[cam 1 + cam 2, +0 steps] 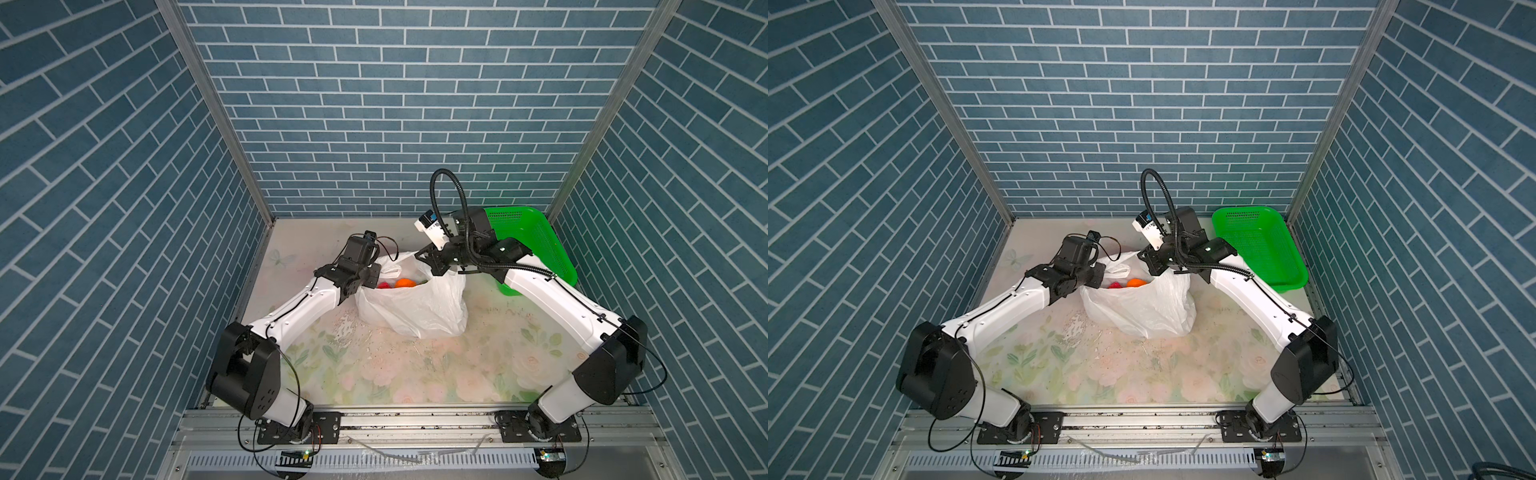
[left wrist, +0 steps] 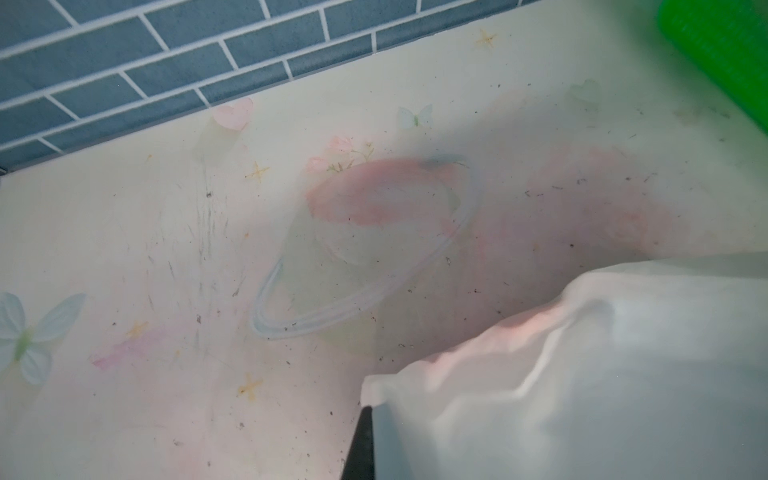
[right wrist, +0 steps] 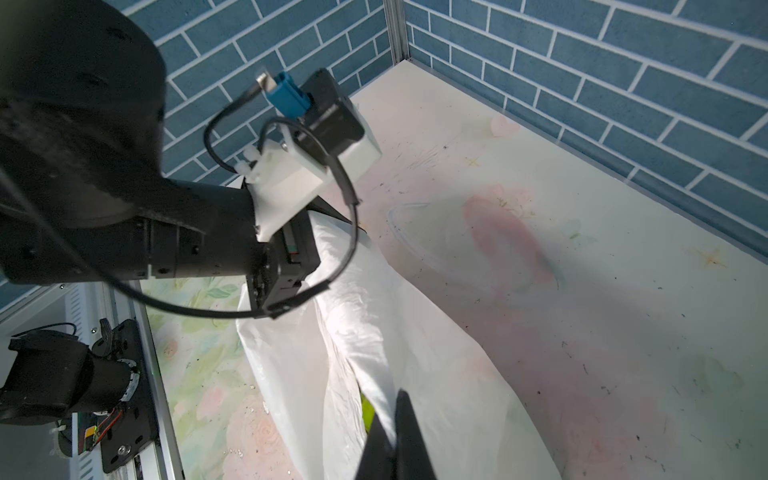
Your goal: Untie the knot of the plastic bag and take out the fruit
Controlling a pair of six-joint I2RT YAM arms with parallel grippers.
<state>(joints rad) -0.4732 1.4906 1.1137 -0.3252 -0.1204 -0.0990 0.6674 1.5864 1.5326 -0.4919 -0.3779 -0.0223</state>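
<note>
Blue brick walls enclose a flowered tabletop, where the plastic bag stands open. The left gripper and right gripper, both closed, pinch opposite sides of the bag's rim. An orange and a red fruit lie inside the bag. Right of the bag, a green basket is partly hidden behind the right arm.

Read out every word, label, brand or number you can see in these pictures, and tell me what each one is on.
No text is readable in any view.
White camera block: small dark marks, too small to read.
Plastic bag: no print shows.
Green basket: no label shows.
</note>
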